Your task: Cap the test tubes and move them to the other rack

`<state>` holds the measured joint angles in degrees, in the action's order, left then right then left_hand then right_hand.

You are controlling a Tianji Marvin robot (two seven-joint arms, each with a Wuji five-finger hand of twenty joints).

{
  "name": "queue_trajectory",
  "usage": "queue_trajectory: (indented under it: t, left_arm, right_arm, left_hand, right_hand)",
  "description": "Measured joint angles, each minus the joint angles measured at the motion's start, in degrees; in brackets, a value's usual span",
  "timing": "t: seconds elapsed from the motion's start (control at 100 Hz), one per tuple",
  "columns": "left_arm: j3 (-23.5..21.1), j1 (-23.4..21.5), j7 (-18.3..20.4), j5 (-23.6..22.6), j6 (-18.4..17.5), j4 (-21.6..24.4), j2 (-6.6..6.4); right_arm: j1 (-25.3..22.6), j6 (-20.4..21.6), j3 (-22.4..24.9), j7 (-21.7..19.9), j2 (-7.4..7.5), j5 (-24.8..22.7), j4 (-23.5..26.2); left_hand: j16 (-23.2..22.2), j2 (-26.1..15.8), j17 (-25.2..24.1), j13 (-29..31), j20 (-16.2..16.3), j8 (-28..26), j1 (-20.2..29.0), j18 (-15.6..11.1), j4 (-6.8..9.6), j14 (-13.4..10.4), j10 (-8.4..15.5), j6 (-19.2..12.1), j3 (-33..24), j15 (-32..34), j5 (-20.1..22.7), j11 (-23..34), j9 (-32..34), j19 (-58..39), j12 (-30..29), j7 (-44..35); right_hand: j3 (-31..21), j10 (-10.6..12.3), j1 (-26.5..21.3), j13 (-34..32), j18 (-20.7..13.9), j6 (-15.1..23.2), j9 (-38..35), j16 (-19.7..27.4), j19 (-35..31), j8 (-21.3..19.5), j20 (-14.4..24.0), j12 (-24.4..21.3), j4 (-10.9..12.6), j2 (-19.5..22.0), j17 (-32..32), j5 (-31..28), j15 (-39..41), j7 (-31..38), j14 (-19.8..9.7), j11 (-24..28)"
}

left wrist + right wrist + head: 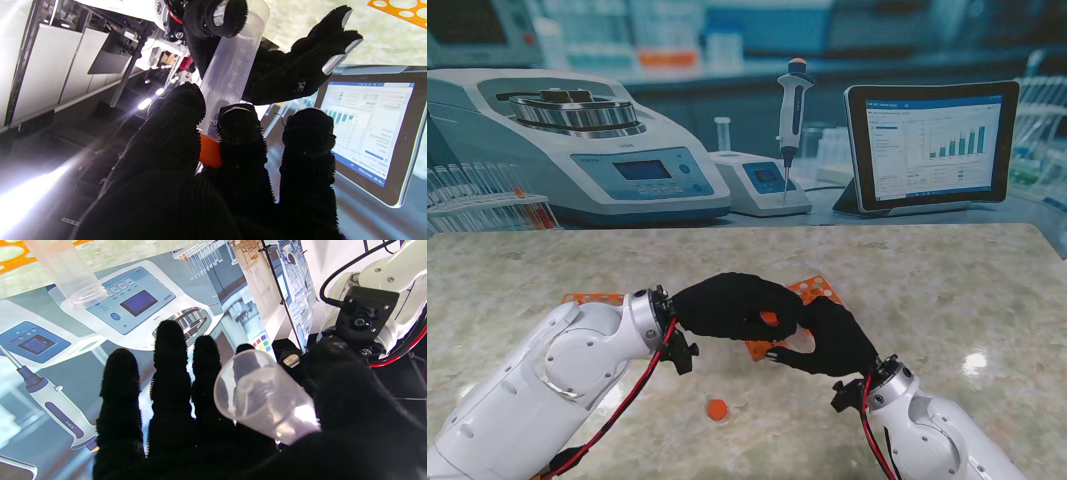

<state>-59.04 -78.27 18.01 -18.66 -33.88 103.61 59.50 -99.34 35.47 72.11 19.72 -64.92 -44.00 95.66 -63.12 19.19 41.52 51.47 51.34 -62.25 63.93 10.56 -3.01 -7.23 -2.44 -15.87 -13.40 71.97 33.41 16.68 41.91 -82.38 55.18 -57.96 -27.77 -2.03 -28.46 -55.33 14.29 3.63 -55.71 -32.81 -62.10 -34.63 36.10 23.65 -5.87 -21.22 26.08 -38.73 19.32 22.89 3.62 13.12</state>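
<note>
Step in hand: capping, as I judge it; both black-gloved hands meet over the middle of the marble-patterned tabletop (947, 280), with a clear graduated plastic test tube (230, 71) held between them.

Left hand (727, 305): its fingers (238, 133) are closed round a round orange screw cap (210, 150); the left wrist view shows the cap at the tube's near end, touching it; whether the thread has caught I cannot tell.

Right hand (832, 340): thumb and palm pinch the tube's other end, which in the right wrist view looks wide and round, with a rim; the four long fingers (170, 373) stand straight and apart, not wrapped on it.

Tube: tilted, off the tabletop, in the air between the hands.

Doing it well: keep cap and tube on one axis before turning; let the right hand only brace, the left hand twist; a skewed start probably cross-threads or pushes the tube through the loose pinch.

Racks: a flat orange rack with round holes (812, 290) lies just behind the hands; another orange piece (592, 298) shows to the left.

Spare: a second loose orange cap (717, 409) lies on the tabletop nearer to me.
</note>
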Motion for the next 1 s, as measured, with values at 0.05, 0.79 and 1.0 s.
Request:
queue_trajectory:
  t: [0.05,0.79,1.0]
  left_arm:
    - [-0.4,-0.1,0.4,0.3,0.1,0.3,-0.12]
    - [-6.6,-3.9,4.4,0.3,0.4,4.1,-1.41]
    - [-8.7,-5.1,5.6,-0.3,0.5,5.0,-1.65]
  right_arm:
    - [0.0,-0.1,0.0,0.0,0.02,0.0,0.0]
    - [0.3,-0.9,0.4,-1.3,0.38,-0.3,-0.1]
    - [0.5,-1.3,0.5,-1.2,0.39,-0.5,-0.2]
  left_hand:
    - [0.0,0.0,0.0,0.0,0.0,-0.1,0.0,0.0,0.00,0.2,-0.7,0.0,-0.2,0.0,0.0,0.5,0.0,0.0,0.0,-0.1]
    - [0.0,0.0,0.0,0.0,0.1,-2.8,0.0,0.2,0.00,0.5,-2.4,-0.3,-0.7,0.0,0.9,2.5,0.0,1.6,0.1,-0.6]
    - [0.0,0.0,0.0,0.0,0.1,-3.3,0.0,0.3,0.00,0.5,-2.5,-0.3,-0.7,0.0,1.0,2.5,0.0,1.7,0.2,-0.6]
  right_hand:
    - [0.0,-0.7,0.0,0.8,0.1,-1.0,0.9,0.9,0.8,1.1,0.0,-1.1,0.1,0.3,-1.0,0.1,-1.1,-1.4,0.5,-0.8]
    - [3.5,-1.2,7.2,10.9,1.7,-3.3,8.0,10.0,7.8,7.2,-7.1,-9.0,0.2,0.8,-8.3,3.0,-6.5,-4.8,3.6,-5.6]
    - [2.8,-1.2,7.2,11.5,1.7,-3.3,8.0,10.5,7.8,7.2,-7.2,-9.5,0.2,0.8,-8.8,3.0,-6.6,-4.8,3.6,-5.6]
